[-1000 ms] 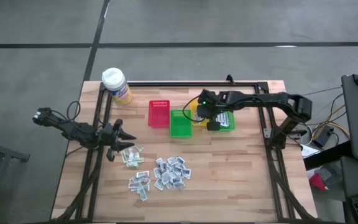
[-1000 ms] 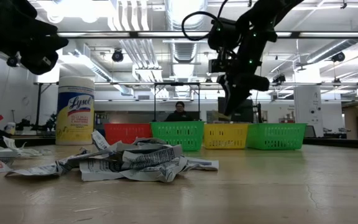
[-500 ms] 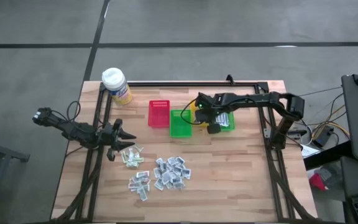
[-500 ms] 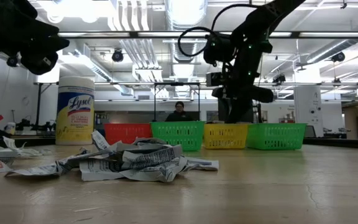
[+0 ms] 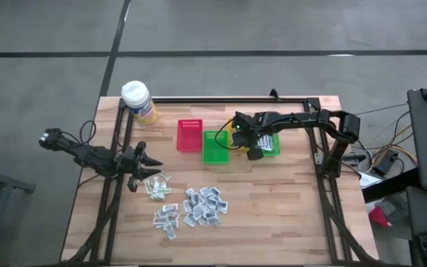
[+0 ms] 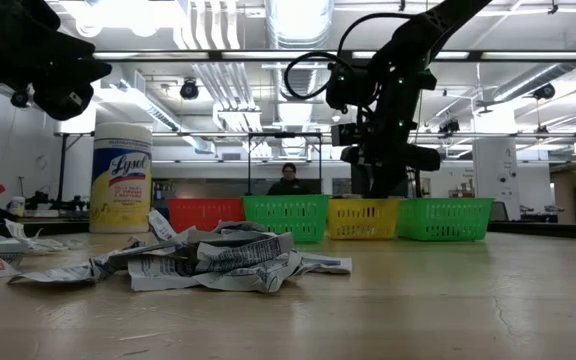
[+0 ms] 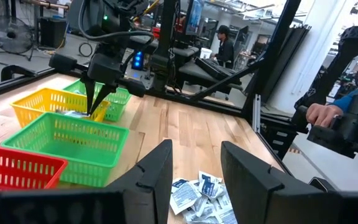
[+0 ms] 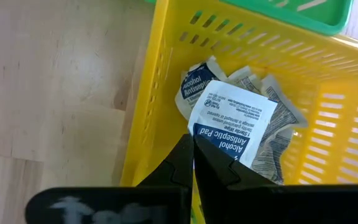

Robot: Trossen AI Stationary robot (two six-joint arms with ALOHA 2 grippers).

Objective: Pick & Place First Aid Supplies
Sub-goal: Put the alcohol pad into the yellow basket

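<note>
Four small plastic mesh bins stand in a row at the back of the wooden worktop, with a yellow wipes canister with a white cap off at the back left corner. From left to right they are a red bin, a larger green bin, a yellow bin and a second green bin. The second green bin holds white packets, and so does the yellow bin: several crumpled white antiseptic-pad packets lie in it.

Toward the front, the heap of small white first aid packets is spread over the worktop. The left gripper hovers just beside the heap's left end, arm stretched low in from the left edge, jaws parted and holding nothing.

The right gripper reaches in from the right with its arm bent at the elbow and pointing steeply down into the yellow bin. Its jaws are closed, their tips at the blue-printed end of one white packet on top of the others; whether they pinch it I cannot tell.
</note>
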